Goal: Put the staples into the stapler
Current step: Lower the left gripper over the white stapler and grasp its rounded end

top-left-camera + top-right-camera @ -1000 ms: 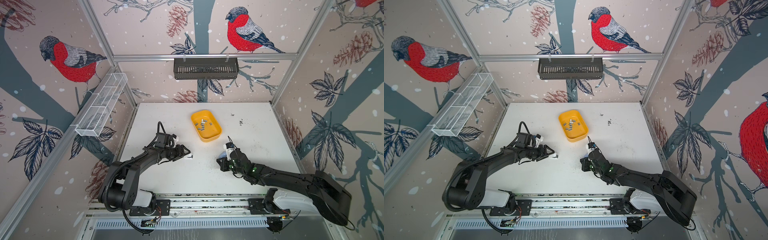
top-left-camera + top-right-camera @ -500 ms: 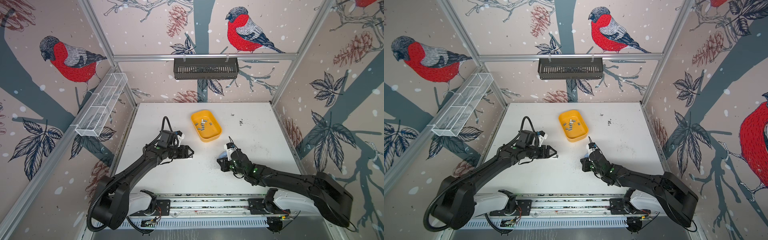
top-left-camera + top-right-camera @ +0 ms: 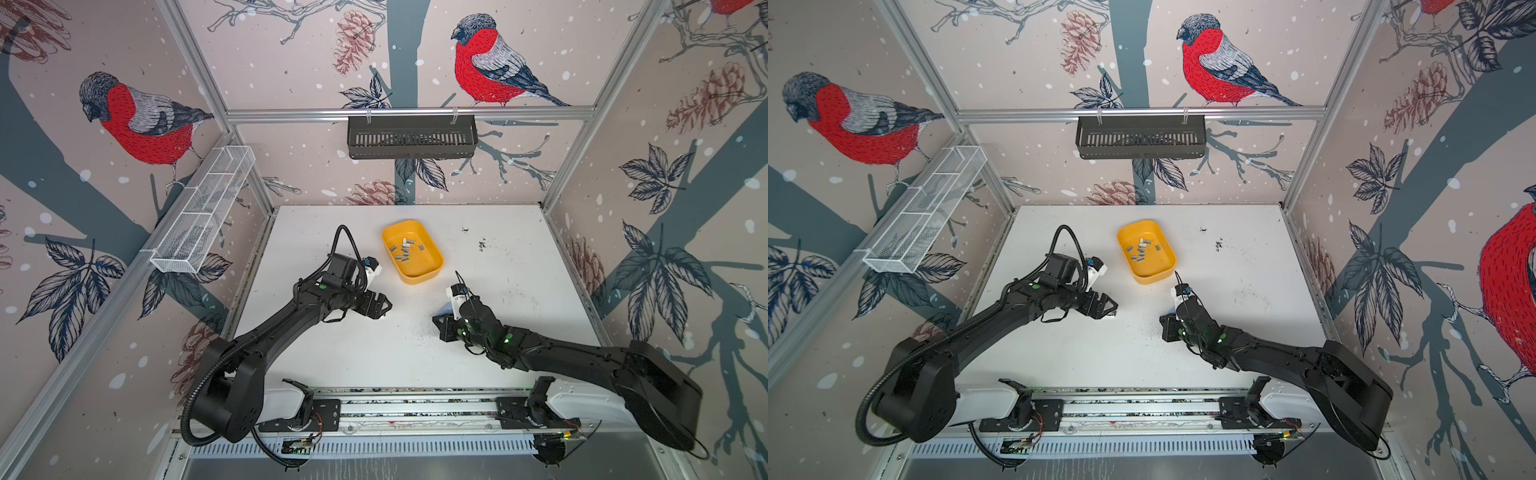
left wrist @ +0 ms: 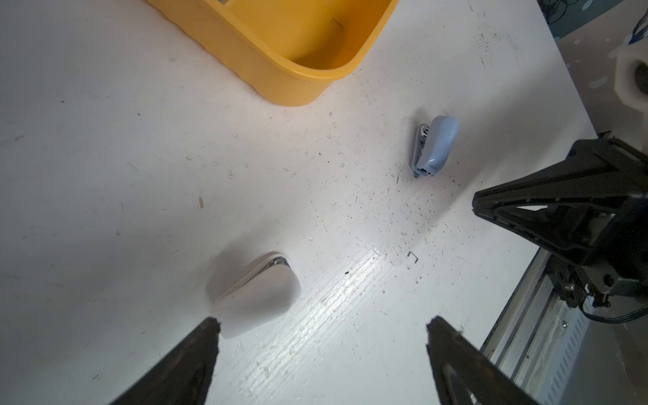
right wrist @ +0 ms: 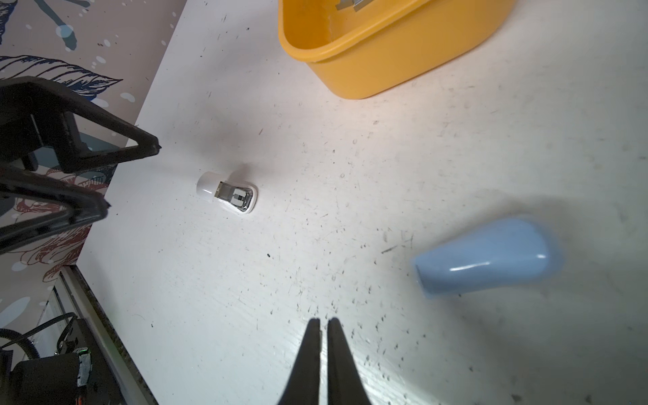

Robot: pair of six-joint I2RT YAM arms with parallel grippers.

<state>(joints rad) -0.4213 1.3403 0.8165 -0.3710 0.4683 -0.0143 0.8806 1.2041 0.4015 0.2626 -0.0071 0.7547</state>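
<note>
The staples (image 3: 405, 249) (image 3: 1142, 249) lie as small grey strips inside a yellow tray (image 3: 417, 279) (image 3: 1154, 277) at mid table. A white stapler (image 4: 256, 294) (image 5: 228, 194) lies on the table with its metal underside showing. It sits just ahead of my left gripper (image 4: 322, 324) (image 3: 384, 307), beside one fingertip and not gripped. That gripper is open wide. A light blue stapler (image 5: 487, 256) (image 4: 434, 145) lies beside my right gripper (image 5: 324, 321) (image 3: 438, 328), which is shut with nothing between its fingers.
A black basket (image 3: 411, 137) hangs on the back wall and a white wire basket (image 3: 203, 212) on the left wall. The arms' rail (image 3: 415, 405) runs along the table's front edge. One loose bent staple (image 4: 413, 256) and dark specks lie between the staplers.
My left gripper's jaws have spread wider and it has risen slightly as the arm changed posture. The right arm has not moved.
</note>
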